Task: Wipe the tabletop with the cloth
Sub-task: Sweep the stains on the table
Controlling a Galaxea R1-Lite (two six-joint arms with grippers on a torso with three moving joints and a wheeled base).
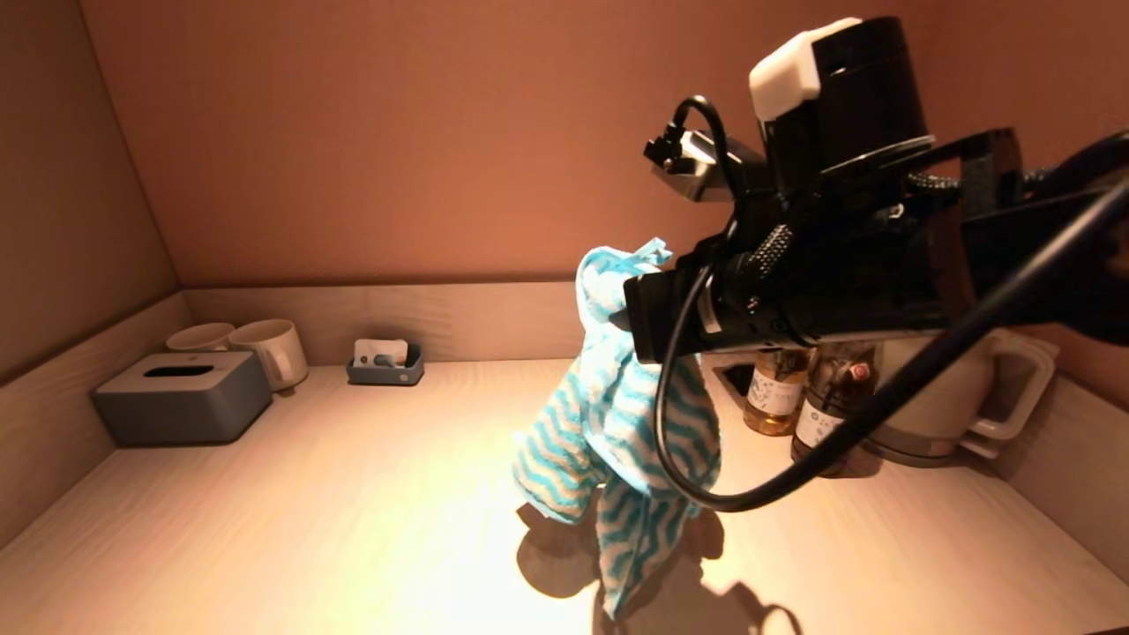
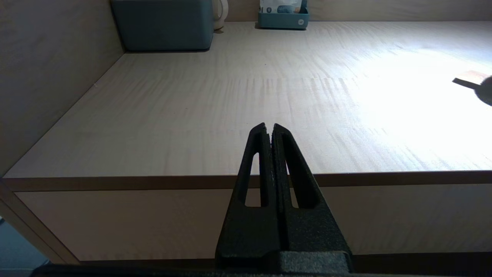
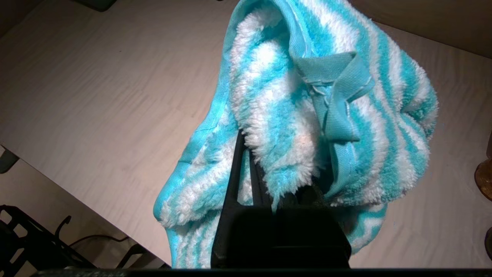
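Observation:
A fluffy cloth (image 1: 617, 423) with turquoise and white zigzag stripes hangs from my right gripper (image 1: 631, 322) above the middle of the light wooden tabletop (image 1: 353, 494), its lower end close over its own shadow. In the right wrist view the cloth (image 3: 307, 115) bunches around the gripper (image 3: 284, 169), which is shut on it; the fingertips are buried in the pile. My left gripper (image 2: 269, 129) is shut and empty, parked just off the table's front edge, outside the head view.
A grey tissue box (image 1: 181, 397) and two white mugs (image 1: 265, 348) stand at the back left, a small grey tray (image 1: 385, 363) at the back. Two bottles (image 1: 776, 388) and a white kettle (image 1: 961, 397) stand at the back right. Walls enclose three sides.

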